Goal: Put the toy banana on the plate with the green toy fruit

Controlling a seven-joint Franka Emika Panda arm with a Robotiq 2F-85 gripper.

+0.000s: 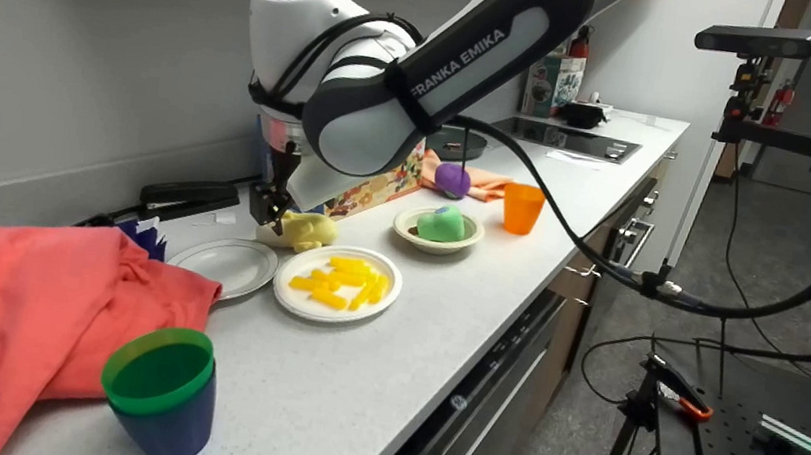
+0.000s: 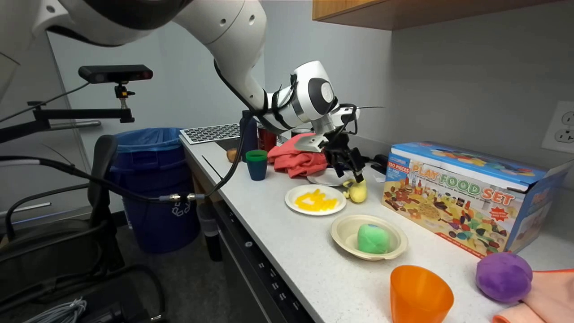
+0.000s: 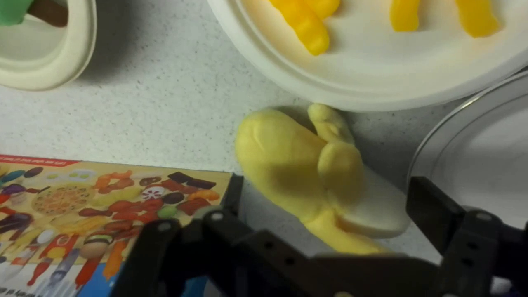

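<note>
The pale yellow toy banana point(image 1: 311, 231), with a whitish peeled end and peel flaps, lies on the counter against or beside a white plate's rim. It also shows in an exterior view point(image 2: 358, 192) and in the wrist view point(image 3: 280, 161). My gripper point(image 1: 273, 218) is just above the banana; it also shows in an exterior view point(image 2: 352, 168). In the wrist view the gripper point(image 3: 332, 202) has its fingers apart, with the banana's peeled end below the gap. The green toy fruit point(image 2: 373, 239) sits in the cream, bowl-like plate point(image 2: 347, 237), which also shows in the wrist view point(image 3: 70, 66).
A white plate point(image 1: 318, 314) with several yellow pieces touches or nearly touches the banana. A second white plate point(image 1: 229, 266) lies behind it. The play food box point(image 2: 453, 202) stands along the wall. An orange cup point(image 1: 523, 211), purple toy point(image 1: 453, 179), red cloth point(image 1: 38, 303) and stacked cups point(image 1: 166, 408) stand around.
</note>
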